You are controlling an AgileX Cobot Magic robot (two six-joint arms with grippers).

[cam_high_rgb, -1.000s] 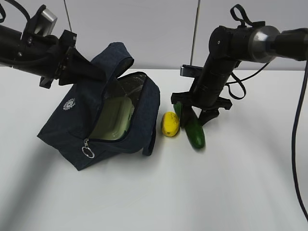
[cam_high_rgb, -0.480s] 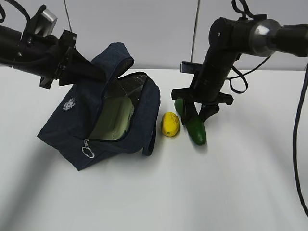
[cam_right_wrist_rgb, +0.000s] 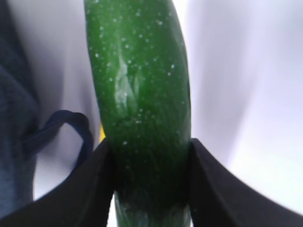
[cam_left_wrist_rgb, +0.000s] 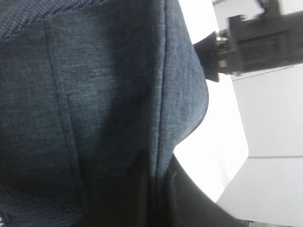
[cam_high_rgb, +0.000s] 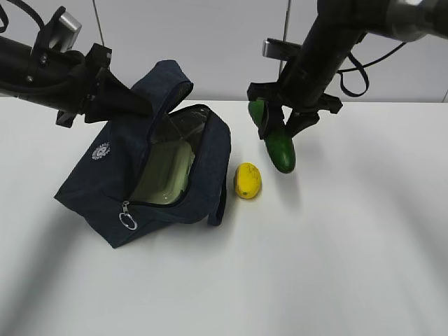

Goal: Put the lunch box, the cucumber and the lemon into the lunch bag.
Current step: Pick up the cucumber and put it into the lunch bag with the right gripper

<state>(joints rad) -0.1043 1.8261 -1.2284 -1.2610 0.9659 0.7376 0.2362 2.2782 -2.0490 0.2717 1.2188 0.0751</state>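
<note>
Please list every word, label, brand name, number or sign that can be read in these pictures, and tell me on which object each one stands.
No text can be read in any view.
Lunch bag: a small round white emblem on its side, too small and blurred to read.
Lunch box, cucumber, lemon: no label or print visible.

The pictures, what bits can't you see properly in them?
- Pale sage-green lidded lunch box: exterior view shows only its lid; the dark navy fabric lunch bag hides the glass part.
- Dark green smooth cucumber: right wrist view cuts off both ends; the right gripper's fingers cover its sides.
- Small bright yellow lemon: almost fully hidden behind the cucumber in the right wrist view.
- Left wrist view: bag fabric fills it, hiding the bag's inside.
</note>
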